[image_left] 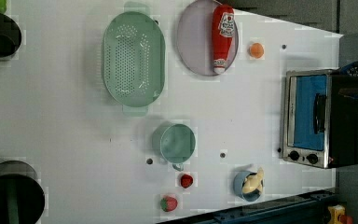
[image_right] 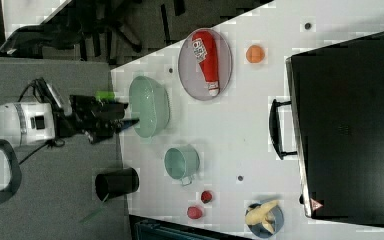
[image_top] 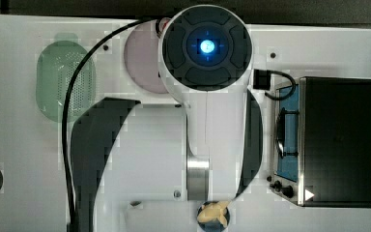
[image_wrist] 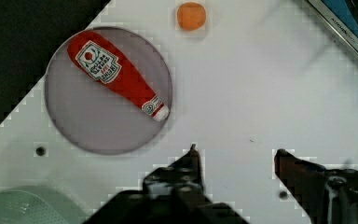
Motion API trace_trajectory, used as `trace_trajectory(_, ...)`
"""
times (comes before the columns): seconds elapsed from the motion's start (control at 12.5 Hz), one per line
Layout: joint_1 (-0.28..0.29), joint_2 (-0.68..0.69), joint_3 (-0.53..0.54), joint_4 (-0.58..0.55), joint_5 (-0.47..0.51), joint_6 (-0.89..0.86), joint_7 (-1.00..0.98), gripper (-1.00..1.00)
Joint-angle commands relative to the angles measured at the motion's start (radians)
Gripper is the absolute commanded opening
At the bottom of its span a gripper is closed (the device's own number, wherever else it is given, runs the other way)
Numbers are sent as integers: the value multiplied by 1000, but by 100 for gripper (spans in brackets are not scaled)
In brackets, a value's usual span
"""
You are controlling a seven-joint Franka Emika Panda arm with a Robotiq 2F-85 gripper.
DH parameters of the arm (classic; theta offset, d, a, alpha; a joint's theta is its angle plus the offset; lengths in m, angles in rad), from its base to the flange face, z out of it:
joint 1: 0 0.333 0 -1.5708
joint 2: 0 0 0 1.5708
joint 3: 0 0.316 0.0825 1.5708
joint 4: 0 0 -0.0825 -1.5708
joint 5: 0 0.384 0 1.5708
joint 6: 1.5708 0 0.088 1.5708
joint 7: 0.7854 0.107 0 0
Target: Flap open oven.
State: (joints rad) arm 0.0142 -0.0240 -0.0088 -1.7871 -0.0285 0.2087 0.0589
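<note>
— Gripper (image_wrist: 235, 156) fingers sat closest to the wrist lens, jaws spread apart and grasping nothing, above bare table (image_wrist: 261, 93).

— We saw the oven (image_top: 338, 140) next, biggest thing there, at the top view's right edge, door shut, handle bar (image_right: 276, 129) facing the table's middle, well apart from the arm.

— Our worry: jaws coming in off-line could slip off that bar, or pull the whole oven along.

— Or sweep the ketchup bottle (image_wrist: 116, 74) off its plate (image_wrist: 74, 126). We couldn't read its label; the oven's red warning sticker (image_right: 315, 204) carried no readable words either.
</note>
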Motion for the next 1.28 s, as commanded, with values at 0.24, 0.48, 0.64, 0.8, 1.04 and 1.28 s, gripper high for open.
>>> trace_trajectory(0.24,-26,-288,-52,-133,3,-169,-79,99)
trace_trajectory(0.48,-26,-288,-52,-133,3,-169,-79,90)
trace_trajectory(0.64,-26,-288,-53,-133,3,-169,-79,39)
trace_trajectory(0.8,-27,-288,-56,-134,3,-169,-79,-8)
trace_trajectory(1.04,-29,-288,-89,-137,2,-169,-87,-65)
trace_trajectory(1.28,-32,-287,-153,-148,2,-163,-249,-65)
